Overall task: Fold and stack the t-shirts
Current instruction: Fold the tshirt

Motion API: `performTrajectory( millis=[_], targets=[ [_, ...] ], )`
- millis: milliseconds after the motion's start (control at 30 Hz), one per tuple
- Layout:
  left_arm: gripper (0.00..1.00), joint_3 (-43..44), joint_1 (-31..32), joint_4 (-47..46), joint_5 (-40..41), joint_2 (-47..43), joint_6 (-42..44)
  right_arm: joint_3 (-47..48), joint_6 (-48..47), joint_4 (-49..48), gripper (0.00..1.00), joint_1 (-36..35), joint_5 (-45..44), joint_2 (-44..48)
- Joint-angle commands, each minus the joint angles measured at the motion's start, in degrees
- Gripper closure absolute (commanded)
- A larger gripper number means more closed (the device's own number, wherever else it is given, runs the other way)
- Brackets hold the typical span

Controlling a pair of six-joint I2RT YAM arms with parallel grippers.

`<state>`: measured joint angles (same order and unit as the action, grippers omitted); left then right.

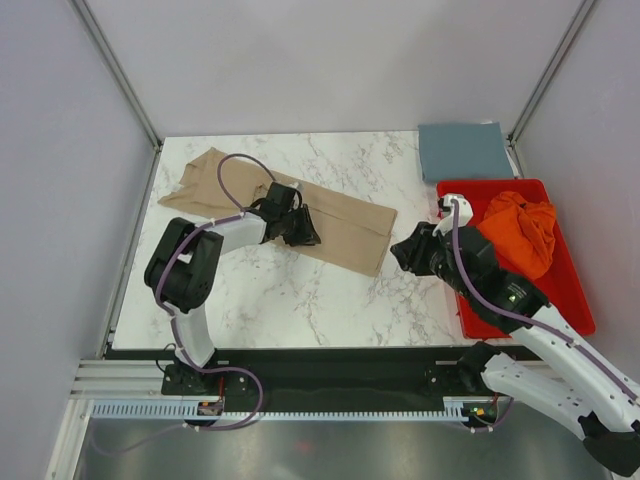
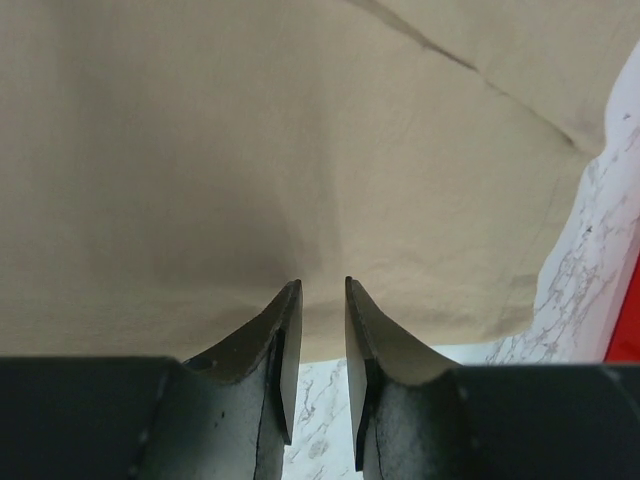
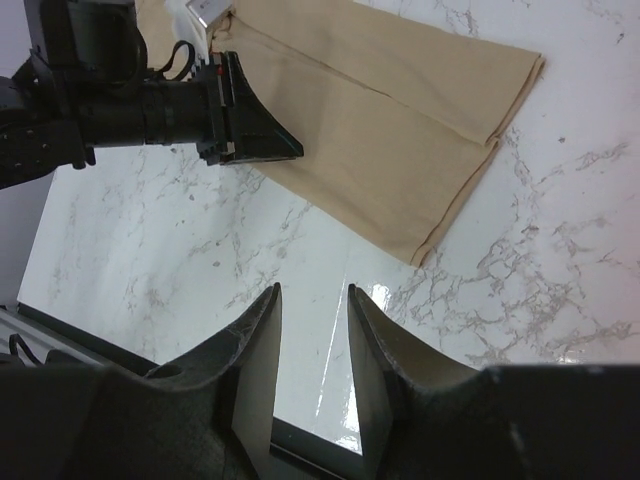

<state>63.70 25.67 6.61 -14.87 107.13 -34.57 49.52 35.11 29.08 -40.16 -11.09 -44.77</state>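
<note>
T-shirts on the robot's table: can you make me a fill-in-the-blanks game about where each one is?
The orange t-shirt lies crumpled in the ___ tray.
The folded blue-grey t-shirt sits at the far ___ corner of the table.
The tan t-shirt lies on the table under the ___ arm.
Missing words: red, right, left.
</note>
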Motion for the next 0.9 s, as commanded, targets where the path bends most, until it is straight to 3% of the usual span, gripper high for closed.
performTrajectory(
  millis=[0, 233, 533, 633, 767, 800, 867],
  targets=[
    [0.69, -2.8, 0.1, -2.4, 3.3, 0.4, -4.0, -0.4, 0.5, 2.6, 0.59, 0.1, -2.4, 2.3],
    [0.71, -11.1, 0.1, 0.8, 7.0, -2.5, -5.0, -0.5, -0.3, 3.1, 0.58, 0.0, -2.6, 2.5],
    [0.72, -26.9, 0.0, 3.2, 9.5, -24.6, -4.6, 1.8, -3.3, 1.5, 0.56, 0.0, -3.2, -7.3],
    [0.72, -27.6, -0.9, 3.2, 9.5, -31.3, -4.6, 2.6, -5.2, -1.7, 0.54, 0.1, 0.3, -13.9],
    [0.72, -24.5, -9.7, 3.2, 9.5, -35.8, -4.6, 7.5, -9.5, -6.9, 0.53, 0.0, 8.1, -26.0],
    [0.63, -23.5, -12.1, 15.6, 10.7, -35.4, 0.0, 9.3, -12.0, -7.5, 0.53, 0.1, 9.6, -28.2],
    [0.61, -20.1, -19.1, 15.6, 7.3, -33.8, 2.2, 10.8, -14.2, -8.2, 0.52, 1.1, 13.6, -34.1]
  ],
)
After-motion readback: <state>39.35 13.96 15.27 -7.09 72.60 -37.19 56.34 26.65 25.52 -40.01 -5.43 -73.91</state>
